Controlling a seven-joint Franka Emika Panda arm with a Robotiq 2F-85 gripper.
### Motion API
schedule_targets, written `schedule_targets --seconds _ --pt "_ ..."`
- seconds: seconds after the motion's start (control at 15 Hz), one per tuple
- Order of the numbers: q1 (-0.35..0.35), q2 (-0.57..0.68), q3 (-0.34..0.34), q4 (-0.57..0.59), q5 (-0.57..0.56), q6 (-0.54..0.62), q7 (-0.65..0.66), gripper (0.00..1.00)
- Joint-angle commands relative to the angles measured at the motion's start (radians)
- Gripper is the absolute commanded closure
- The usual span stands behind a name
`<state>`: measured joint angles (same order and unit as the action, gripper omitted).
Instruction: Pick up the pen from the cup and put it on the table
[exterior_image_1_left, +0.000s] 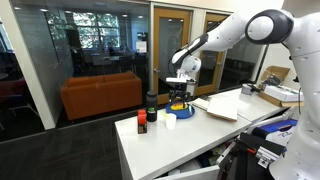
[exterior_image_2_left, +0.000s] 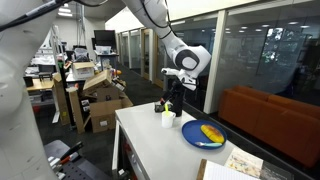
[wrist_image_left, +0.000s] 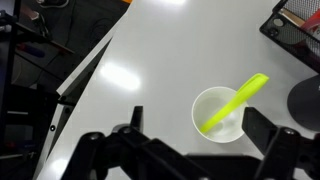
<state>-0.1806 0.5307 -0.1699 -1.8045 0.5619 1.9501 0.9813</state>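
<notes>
The pen (wrist_image_left: 236, 101), yellow-green, stands in the cup (wrist_image_left: 207, 103), a small white one on the white surface (wrist_image_left: 150, 60). In the wrist view it leans up and to the right. Its lower end is inside the cup and its upper end reaches out past the rim. Nothing grips it.

The jaws are released and hold nothing. In the wrist view the two dark fingers (wrist_image_left: 100, 150) stand wide apart along the near edge of the picture. The cup lies just beyond them, nearer the right finger than the left. They touch neither cup nor pen.

In both exterior views the arm (exterior_image_1_left: 235, 30) reaches in over the surface, and its wrist hangs above a small cluster of things there. How high it is above the cup I cannot tell.

In an exterior view a blue plate (exterior_image_1_left: 181, 108) with something yellow on it lies just beside the cup. A dark bottle (exterior_image_1_left: 152, 101) stands to the left of the plate. A small orange-red thing (exterior_image_1_left: 142, 125) is nearer the front edge. Papers (exterior_image_1_left: 215, 107) lie to the right of the plate.

In the wrist view a black mesh tray (wrist_image_left: 300, 25) fills the far right corner. A dark round shape (wrist_image_left: 305, 100) sits at the right edge, near the cup; what it is I cannot tell.

An orange sofa (exterior_image_1_left: 100, 95) stands behind glass, well apart from the surface.
</notes>
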Motion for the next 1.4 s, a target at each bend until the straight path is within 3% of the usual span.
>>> schedule_targets --seconds 0.0,0.73,1.33 --pt "-0.023 0.060 0.011 0.073 0.029 -0.015 0.021 0.00" --pt "-0.032 0.211 0.037 0.227 0.120 0.024 0.107 0.00" --pt "-0.066 0.251 0.030 0.253 0.233 0.025 0.203 0.00"
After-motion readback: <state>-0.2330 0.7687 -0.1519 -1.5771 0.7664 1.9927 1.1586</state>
